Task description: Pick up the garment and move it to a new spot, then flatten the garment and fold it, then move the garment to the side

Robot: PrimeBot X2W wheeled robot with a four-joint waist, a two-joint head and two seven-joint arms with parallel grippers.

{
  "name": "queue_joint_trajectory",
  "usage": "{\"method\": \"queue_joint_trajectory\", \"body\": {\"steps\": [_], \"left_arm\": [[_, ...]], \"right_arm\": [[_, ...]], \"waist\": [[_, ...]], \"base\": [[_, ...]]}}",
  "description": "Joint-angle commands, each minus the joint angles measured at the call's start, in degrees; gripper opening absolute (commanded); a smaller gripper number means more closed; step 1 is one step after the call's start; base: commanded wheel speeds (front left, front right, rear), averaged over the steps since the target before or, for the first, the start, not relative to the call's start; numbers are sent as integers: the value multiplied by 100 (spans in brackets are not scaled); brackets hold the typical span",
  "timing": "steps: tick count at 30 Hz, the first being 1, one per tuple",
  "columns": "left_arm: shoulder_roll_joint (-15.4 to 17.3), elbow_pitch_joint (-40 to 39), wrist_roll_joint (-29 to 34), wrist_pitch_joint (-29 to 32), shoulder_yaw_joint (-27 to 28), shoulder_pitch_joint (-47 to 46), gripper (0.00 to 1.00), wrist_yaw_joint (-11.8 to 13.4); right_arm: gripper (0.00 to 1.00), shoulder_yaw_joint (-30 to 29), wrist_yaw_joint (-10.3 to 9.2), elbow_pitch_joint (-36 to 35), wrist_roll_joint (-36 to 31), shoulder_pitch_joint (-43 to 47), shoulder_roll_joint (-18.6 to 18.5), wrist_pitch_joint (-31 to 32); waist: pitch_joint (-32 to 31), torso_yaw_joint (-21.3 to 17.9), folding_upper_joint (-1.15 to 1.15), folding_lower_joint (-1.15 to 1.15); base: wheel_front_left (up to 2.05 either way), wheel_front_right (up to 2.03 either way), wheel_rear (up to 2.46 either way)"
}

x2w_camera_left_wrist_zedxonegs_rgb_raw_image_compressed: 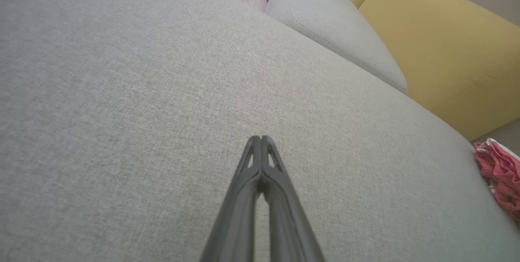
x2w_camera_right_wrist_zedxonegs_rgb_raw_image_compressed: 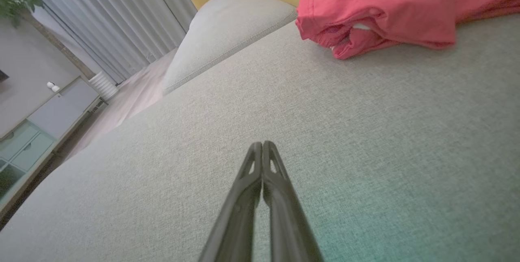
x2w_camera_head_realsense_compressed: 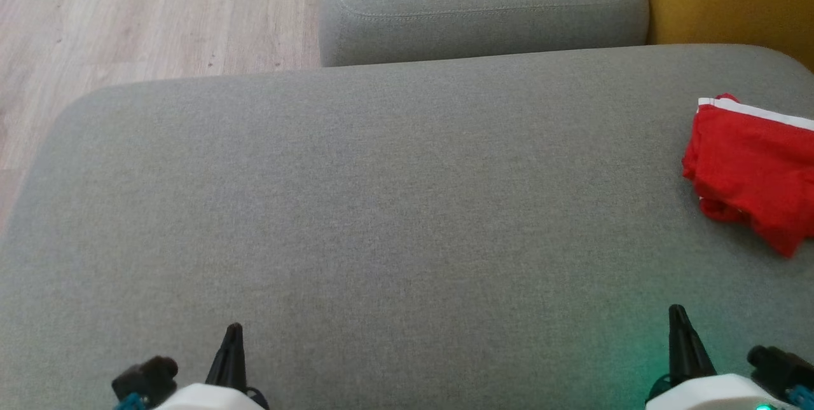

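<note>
In the head view the red garment (x2w_camera_head_realsense_compressed: 750,168) lies bunched at the right edge of the grey cushion (x2w_camera_head_realsense_compressed: 381,206), partly cut off by the frame. It is nearer the right gripper (x2w_camera_head_realsense_compressed: 676,313) than the left gripper (x2w_camera_head_realsense_compressed: 233,332), and both have their fingers pressed together on nothing. The left wrist view has those joined tips over bare fabric, the garment far off to one side. In the right wrist view it looks soft, light and floppy, probably a shirt, best pinched at a loose outer edge near the white trim.
</note>
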Motion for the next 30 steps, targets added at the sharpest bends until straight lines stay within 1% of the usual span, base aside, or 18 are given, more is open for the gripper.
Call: {"method": "queue_joint_trajectory", "body": {"steps": [1,18,19,30], "left_arm": [[79,-188,-145,27,146,-285,0,-49],[104,-204,-1325,284,368,-505,0,-233],[106,-206,-1463,315,395,-531,0,-255],[113,-212,-2149,474,535,-663,0,-363]], "right_arm": [[0,-6,15,-207,161,-334,-14,32],[0,-88,21,-290,1372,-531,-19,312],[0,-98,21,-300,1515,-554,-20,345],[0,-145,25,-349,2227,-670,-23,510]], "waist": [[2,-1,0,0],[33,-19,0,0],[36,-21,0,0],[55,-31,0,0]], "base": [[0,0,0],[0,0,0],[0,0,0],[0,0,0]]}}
